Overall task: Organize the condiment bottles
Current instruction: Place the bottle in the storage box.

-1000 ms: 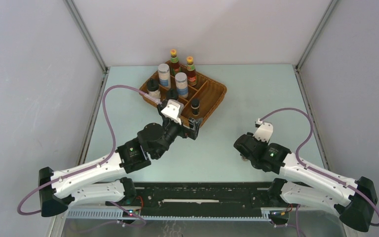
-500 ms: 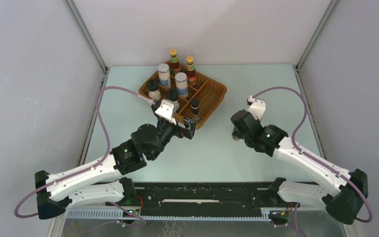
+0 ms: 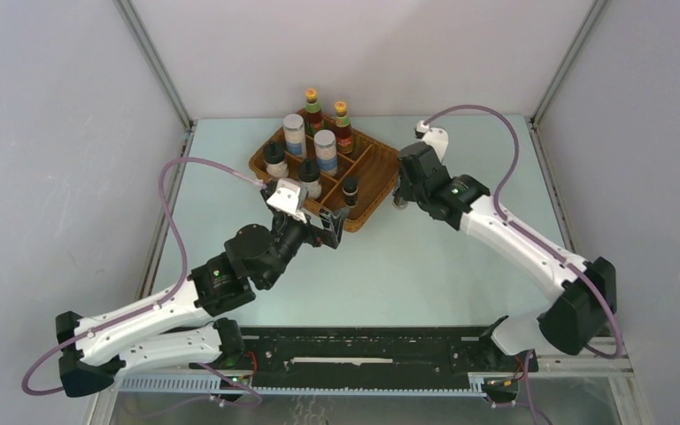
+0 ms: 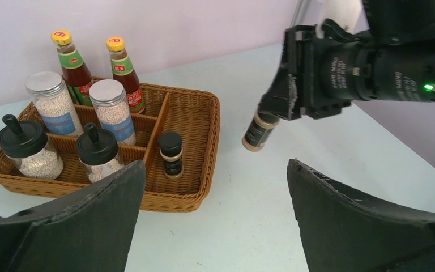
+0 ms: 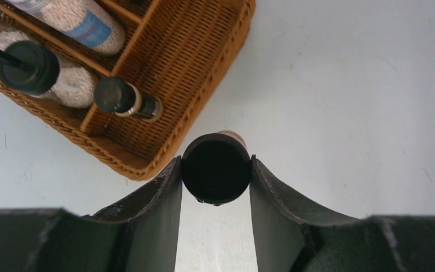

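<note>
Right gripper holds a small dark vial beside the wicker tray
Its fingers are clamped on the vial's black cap, just outside the tray's right rim. The left gripper gapes wide with nothing in it, near the tray's front rim. The other bottles stand inside the tray's compartments.

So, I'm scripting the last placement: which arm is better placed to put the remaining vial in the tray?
Right, probably. The right gripper is shut on that vial, just beside the rim of the wicker tray; the left gripper is open and empty.
</note>
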